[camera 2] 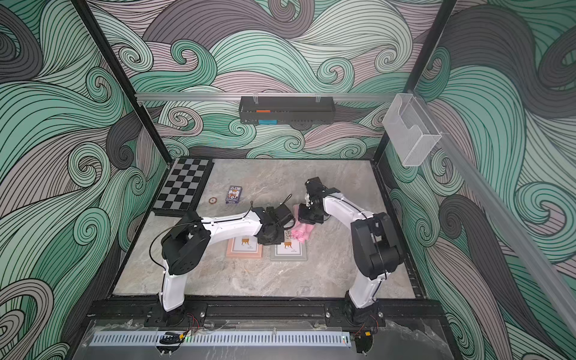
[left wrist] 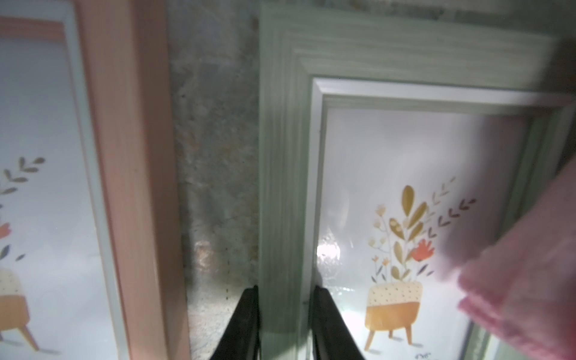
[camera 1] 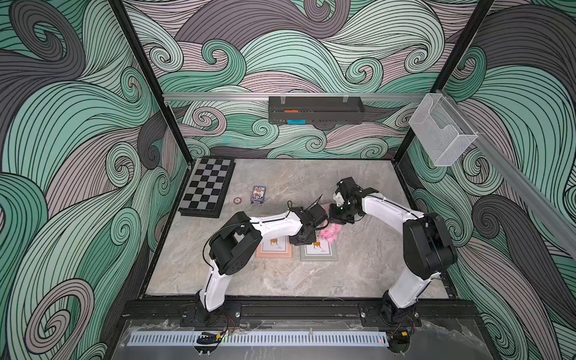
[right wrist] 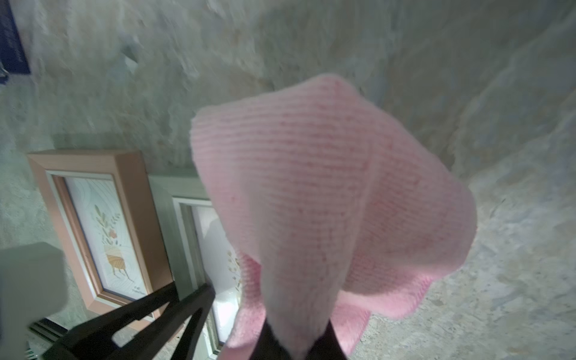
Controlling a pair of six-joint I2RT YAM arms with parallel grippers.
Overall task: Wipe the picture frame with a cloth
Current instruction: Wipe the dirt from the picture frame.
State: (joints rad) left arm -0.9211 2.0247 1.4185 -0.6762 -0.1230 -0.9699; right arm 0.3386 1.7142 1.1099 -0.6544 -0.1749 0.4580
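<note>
Hanging bunched from the right gripper (right wrist: 294,344), whose jaws are clenched on its gathered top, the cloth (camera 1: 331,233) drapes over the far right corner of the green frame (camera 1: 318,253); whether it touches the glass cannot be told. The left gripper (left wrist: 285,314) grasps that frame's left rail near its middle, one jaw on the outer edge and the other on the glass side. The pink frame (camera 1: 274,251) lies flat just beside it, a strip of bare table (camera 1: 311,280) between them. Farther back lie a card box (camera 1: 258,194), a small ring (camera 1: 237,200) and a chessboard (camera 1: 207,187).
</note>
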